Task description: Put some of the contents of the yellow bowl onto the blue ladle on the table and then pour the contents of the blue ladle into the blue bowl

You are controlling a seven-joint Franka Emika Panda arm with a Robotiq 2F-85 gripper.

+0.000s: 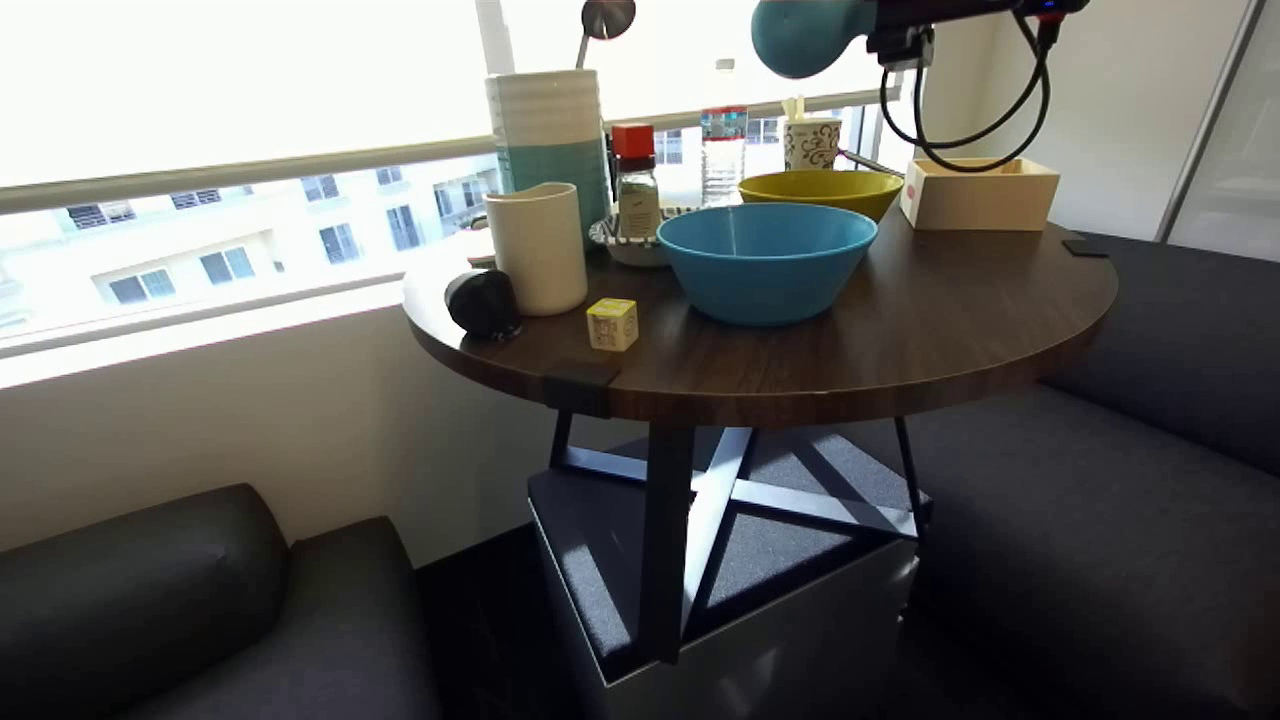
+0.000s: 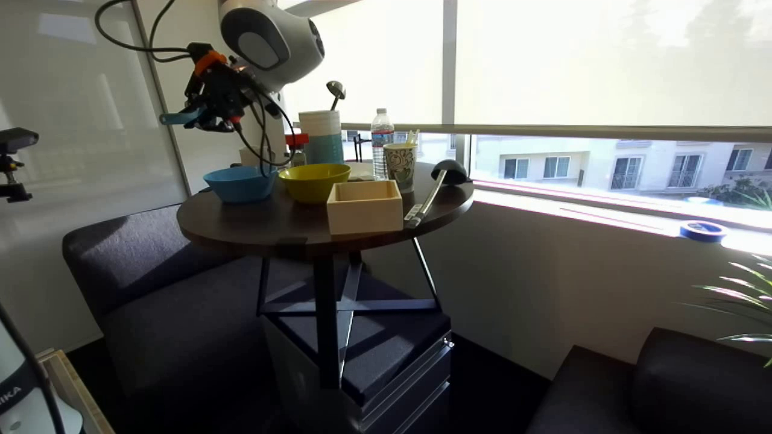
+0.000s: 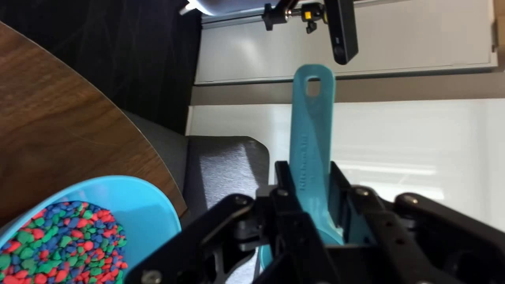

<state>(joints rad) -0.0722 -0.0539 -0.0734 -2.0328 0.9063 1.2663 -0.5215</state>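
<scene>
Ladle (image 1: 803, 38): clamped in gripper (image 3: 310, 175), handle (image 3: 311, 126) jutting past fingertips (image 3: 284, 177). Blue bowl (image 1: 765, 270): on table (image 1: 950, 320), lower, apart from both.

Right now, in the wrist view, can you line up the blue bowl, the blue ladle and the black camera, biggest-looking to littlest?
1. Blue bowl, cut off by the picture's edge.
2. Blue ladle, partly hidden.
3. Black camera; it's farther away, so its real size is unsure.

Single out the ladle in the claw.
The blue ladle, gripped by the claw; a dark ladle lies on the table, another ladle juts from the crock.
</scene>
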